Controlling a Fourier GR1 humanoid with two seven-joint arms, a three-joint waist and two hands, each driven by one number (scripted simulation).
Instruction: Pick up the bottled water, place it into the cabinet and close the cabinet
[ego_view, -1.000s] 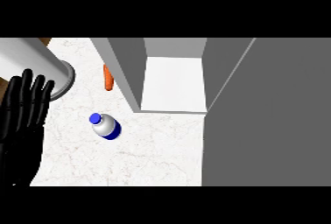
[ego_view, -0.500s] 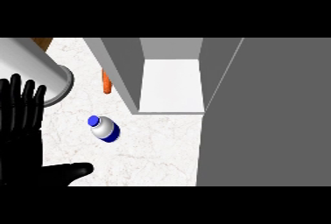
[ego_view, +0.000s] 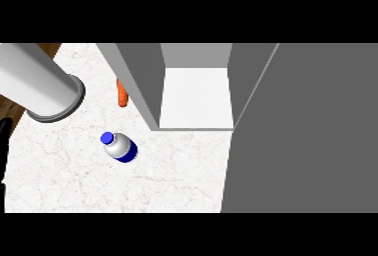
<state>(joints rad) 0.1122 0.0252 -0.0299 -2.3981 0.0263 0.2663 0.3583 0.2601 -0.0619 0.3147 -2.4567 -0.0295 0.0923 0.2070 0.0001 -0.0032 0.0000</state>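
The bottled water is on the white marbled counter, in its left half, clear of every edge and in front of the cabinet's left front corner. It has a blue cap, a pale grey body and a blue band at the lower end; the cap points toward the far left. Whether it stands upright or leans cannot be told from this steep angle. Nothing touches it. The cabinet stands at the far side of the counter, open, with its white inner floor exposed and bare of the bottle. A broad grey panel, which reads as the open door, runs from the cabinet's right side down the whole right portion of the view and hides the counter's right edge. A small orange object lies just beside the cabinet's left outer wall, toward the far edge of the counter, well apart from the bottle; what it is cannot be made out. A thick grey cylinder enters from the far left corner, its rimmed end over the counter's left edge, near the bottle but not touching it. Of the left hand only a thin black sliver shows at the left border of the view, over the counter's left edge; the state of its fingers cannot be told. The right hand does not appear.
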